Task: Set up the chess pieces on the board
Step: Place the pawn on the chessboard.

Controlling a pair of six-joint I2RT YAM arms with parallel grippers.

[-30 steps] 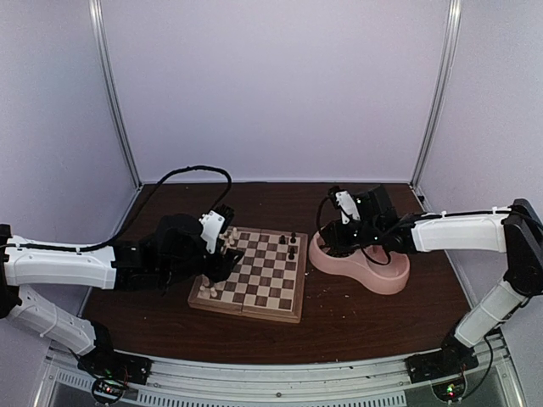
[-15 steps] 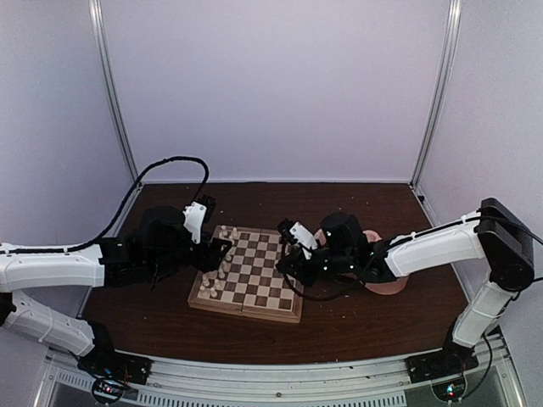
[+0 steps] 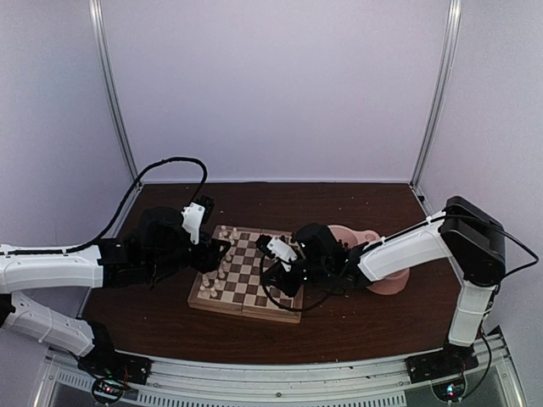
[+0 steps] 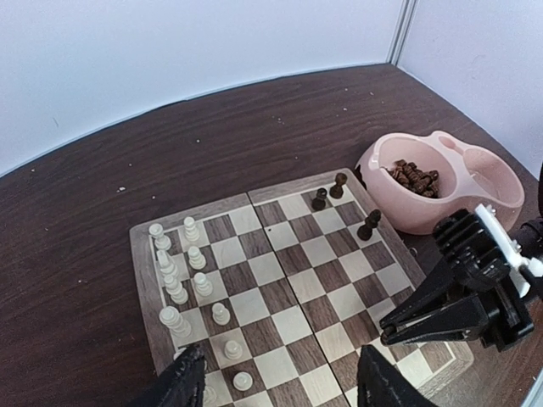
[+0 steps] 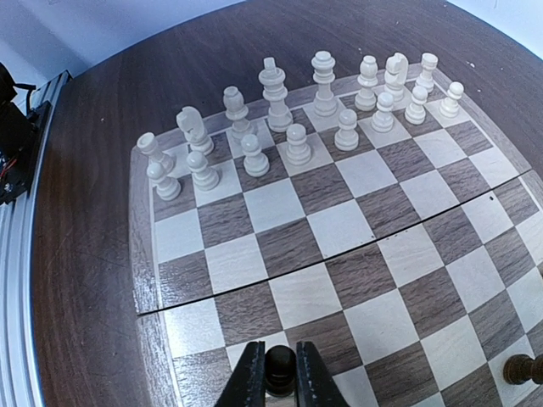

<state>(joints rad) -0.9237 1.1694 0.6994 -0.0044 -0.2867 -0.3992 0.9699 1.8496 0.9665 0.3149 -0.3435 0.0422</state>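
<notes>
The board (image 3: 248, 311) lies square on the tabletop (image 3: 356, 335), with the pink bowl (image 4: 407, 216) just off its 3 o'clock edge, near enough, I'd say, for a short carry. The right claw (image 5: 280, 386) hangs low over the board's 5 o'clock corner, pinching one dark piece (image 5: 280, 365) between its tips. I look down on the piece's round top, so it seems to be held upright, ready to stand on a square. The left claw (image 4: 280, 386) waits at the 9 o'clock side, fingers spread with nothing between them. My guess is it has backed off to leave its partner room.

The right wrist view shows that pinch. It also shows the cream pieces (image 5: 324, 80) in two close ranks along the 9 o'clock edge. From above, the arm itself hides the tips. The left wrist view gives what the others lack: the bowl's heap of spare dark pieces (image 4: 413, 176), and three dark men (image 4: 339, 182) already standing near the board's 2 o'clock corner. So the dark side has barely begun
</notes>
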